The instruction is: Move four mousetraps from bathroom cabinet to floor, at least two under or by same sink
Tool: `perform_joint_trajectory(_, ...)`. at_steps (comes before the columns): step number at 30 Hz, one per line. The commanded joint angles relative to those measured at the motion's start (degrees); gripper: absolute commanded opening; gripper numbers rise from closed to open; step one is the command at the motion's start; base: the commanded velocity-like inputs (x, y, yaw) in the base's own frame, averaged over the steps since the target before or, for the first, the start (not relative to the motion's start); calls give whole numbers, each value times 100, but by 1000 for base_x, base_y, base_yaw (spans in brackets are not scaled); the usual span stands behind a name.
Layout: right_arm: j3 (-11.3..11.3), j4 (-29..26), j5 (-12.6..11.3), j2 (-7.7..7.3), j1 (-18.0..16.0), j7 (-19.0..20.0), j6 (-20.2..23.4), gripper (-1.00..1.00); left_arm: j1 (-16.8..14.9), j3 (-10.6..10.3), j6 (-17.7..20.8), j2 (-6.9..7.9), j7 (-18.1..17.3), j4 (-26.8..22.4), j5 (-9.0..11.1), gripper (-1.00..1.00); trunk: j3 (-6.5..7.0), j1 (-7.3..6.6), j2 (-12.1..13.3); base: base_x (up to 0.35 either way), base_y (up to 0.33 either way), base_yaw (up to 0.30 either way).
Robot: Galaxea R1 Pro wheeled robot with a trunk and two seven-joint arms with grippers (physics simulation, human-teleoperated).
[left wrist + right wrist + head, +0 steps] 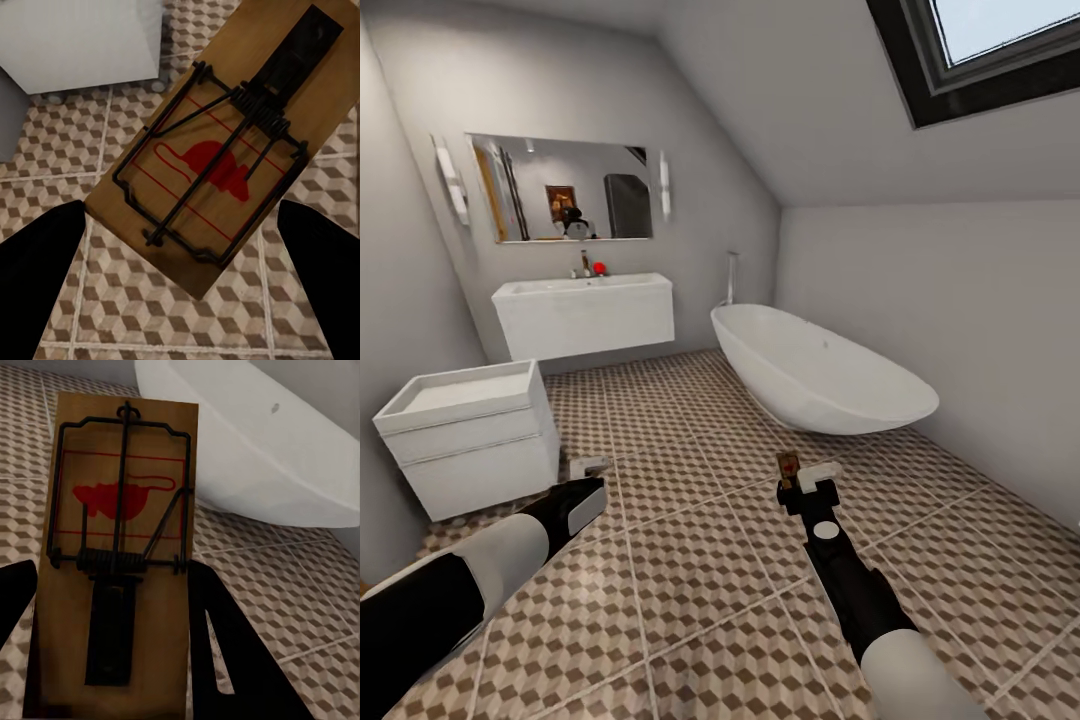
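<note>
Your widest surface is the bathroom floor [690,560], cube-patterned tile running open and bare from your arms ahead to the far wall, with clear room between the two arms. On its right edge stands one white bathtub [815,370]; against the far wall hangs one sink [585,312] under a mirror [565,188]; at the left wall sits one small white drawer unit [475,435], close beside your left arm.

You carry two mousetraps, one per claw. The left claw [592,470] is closed on the left mousetrap [225,150]: in the left wrist view its long axis runs diagonally between the dark fingers [37,277], the wire bar end toward the claw and above the tiles near the drawer unit's foot. The right claw [805,485] is clamped on the right mousetrap [120,555]: in the head view it stands upright above the claw, long axis in line with the fingers, with the bathtub just beyond it.
</note>
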Motion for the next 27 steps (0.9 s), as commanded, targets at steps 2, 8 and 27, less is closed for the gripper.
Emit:
perform_joint_trajectory(2,16,4,45,-1,-3,-32,48,-100,-4,-40,42,7,41,-20,9,-100,-6,3,-3,310,-128,0)
perform_joint_trajectory(8,17,39,51,-1,-3,-32,48,-100,-4,-40,42,7,41,-21,9,-100,-7,3,-3,310,-131,0)
perform_joint_trajectory(27,16,42,51,-1,-3,-41,48,-100,-4,-40,36,7,41,-26,9,-100,-150,3,-3,249,-122,159)
